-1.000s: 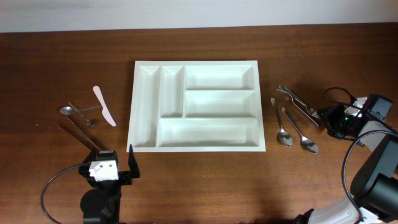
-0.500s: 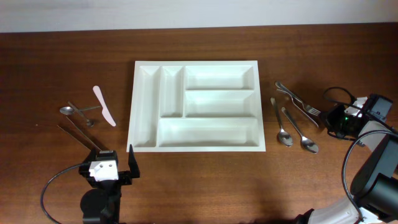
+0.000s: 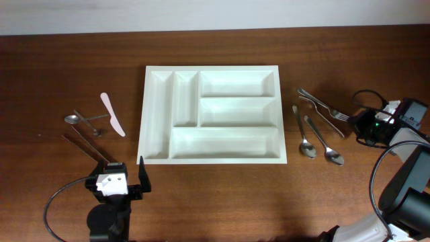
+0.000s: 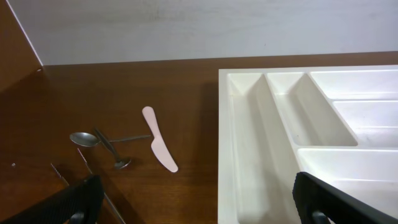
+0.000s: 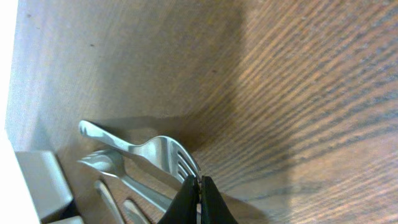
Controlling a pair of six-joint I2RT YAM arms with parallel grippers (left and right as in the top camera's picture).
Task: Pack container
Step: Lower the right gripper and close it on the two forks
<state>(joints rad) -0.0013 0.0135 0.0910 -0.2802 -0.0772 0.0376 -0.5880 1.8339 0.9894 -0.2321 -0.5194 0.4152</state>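
The right tool [image 3: 354, 121], pinching a fork [image 3: 322, 104] by its tines, is holding it almost still at the counter [image 3: 222, 202], to the right of the container [image 3: 212, 160] lying empty: packing is barely starting. Only the right wrist view is showing that pinch; the left tool [image 3: 121, 178] is waiting spread.

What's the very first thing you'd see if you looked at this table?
The big white tray sits in the middle of the brown table, every compartment empty. Two spoons lie to its right, and past them the right gripper is pinched shut on a fork by its tines.
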